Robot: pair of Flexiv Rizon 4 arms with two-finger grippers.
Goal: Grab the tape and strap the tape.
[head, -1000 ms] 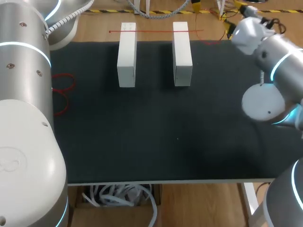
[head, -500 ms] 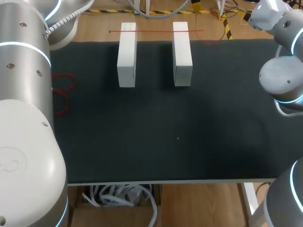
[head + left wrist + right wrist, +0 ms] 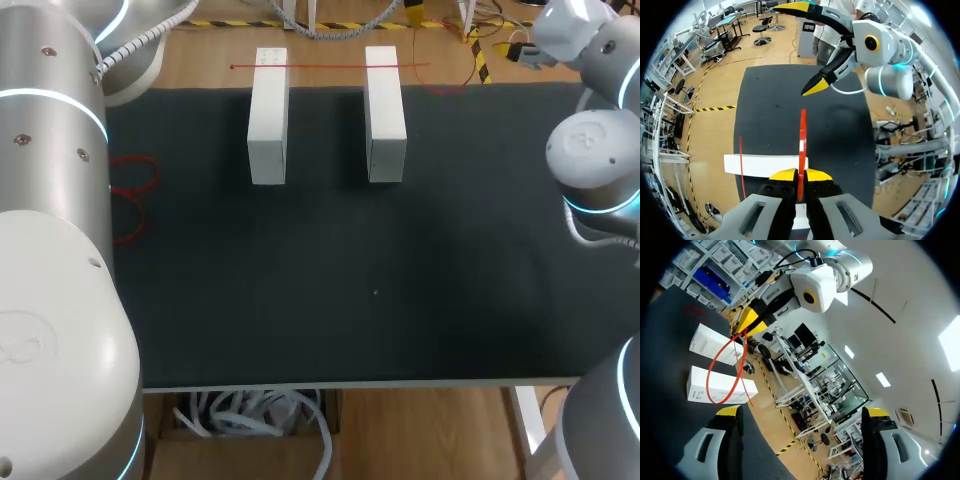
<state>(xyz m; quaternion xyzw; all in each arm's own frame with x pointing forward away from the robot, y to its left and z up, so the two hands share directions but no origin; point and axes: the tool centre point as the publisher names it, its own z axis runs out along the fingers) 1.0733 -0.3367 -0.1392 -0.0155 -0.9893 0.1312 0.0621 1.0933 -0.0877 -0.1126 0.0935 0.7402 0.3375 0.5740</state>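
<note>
At the table's left edge, well left of the white blocks, lie spare red loops. The left claw hangs well above the white blocks, its yellow tips pressed together on the tape. The tape is a thin red loop that stands out ahead of the tips, edge-on in the left wrist view and a drooping oval in the right wrist view. How high it sits above the blocks I cannot tell.

To the right of the blocks, off the table's far right corner, the right arm carries the right claw, its fingers spread wide with nothing between them, facing the loop.

The tape looks light, narrow and limp, probably elastic. Stretched, it would likely pull back hard and could slide off smooth tips. The sensible hold for the right claw seems to be the free arc opposite the left claw's pinch, taken squarely so that the loop can be opened over the blocks.
</note>
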